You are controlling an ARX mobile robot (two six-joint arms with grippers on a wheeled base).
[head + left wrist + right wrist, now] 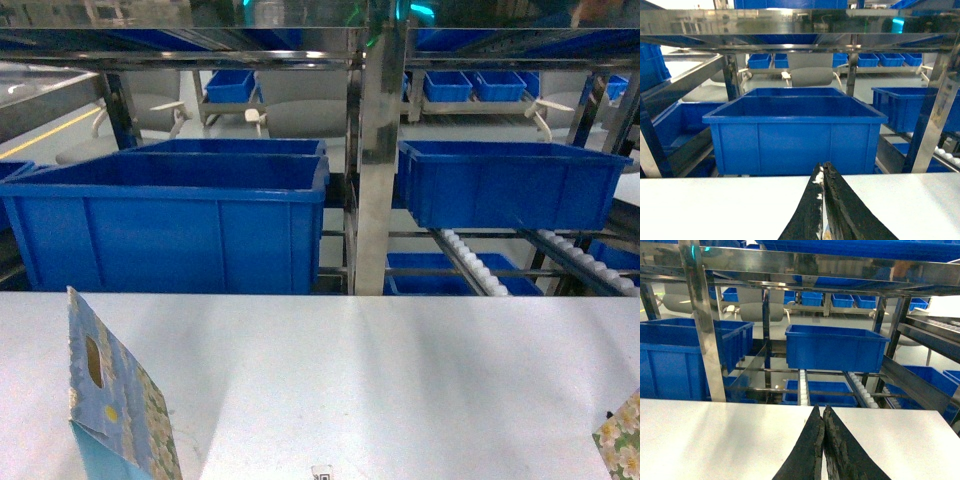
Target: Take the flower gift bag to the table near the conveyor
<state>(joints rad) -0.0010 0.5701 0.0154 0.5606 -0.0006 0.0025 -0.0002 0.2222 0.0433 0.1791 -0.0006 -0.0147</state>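
A flower gift bag [118,400] stands upright at the near left edge of the pale table [380,380], its printed side panel and cut-out handle slot facing the head camera. Beyond the table's far edge rise steel racks with blue bins [170,215] and the conveyor [475,265] of white rollers. The left gripper [823,172] shows its black fingers pressed together, pinching nothing visible. The right gripper [822,415] is likewise closed, holding nothing visible. A second floral object [622,435] peeks in at lower right. The bag lies on the left arm's side.
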